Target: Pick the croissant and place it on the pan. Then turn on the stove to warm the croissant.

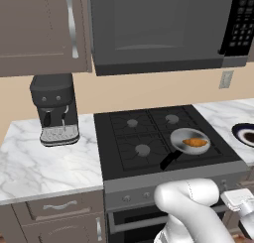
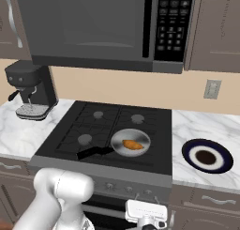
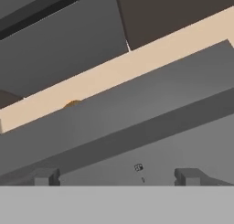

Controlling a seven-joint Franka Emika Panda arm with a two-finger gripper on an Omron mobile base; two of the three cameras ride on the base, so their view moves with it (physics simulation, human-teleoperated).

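Croissant (image 1: 195, 142) already sits in the pan (image 2: 131, 142) on the stove (image 1: 149, 133), front right burner. Your pincer (image 3: 117, 176) is wide, holding nothing, low by the knob panel. Risk: you grab the wrong knob & light another burner, or bump the pan handle coming up.

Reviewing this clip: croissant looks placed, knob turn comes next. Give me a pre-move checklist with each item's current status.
1. Croissant lies in the pan: ok.
2. Pan sits on the stove's front right burner, handle toward the front: ok.
3. End effector open and holding nothing: ok.
4. End effector low in front of the stove's front panel: ok.
5. Fingers lined up with the right knob: cannot tell.
6. Burner flame under the pan: none visible, not ok.
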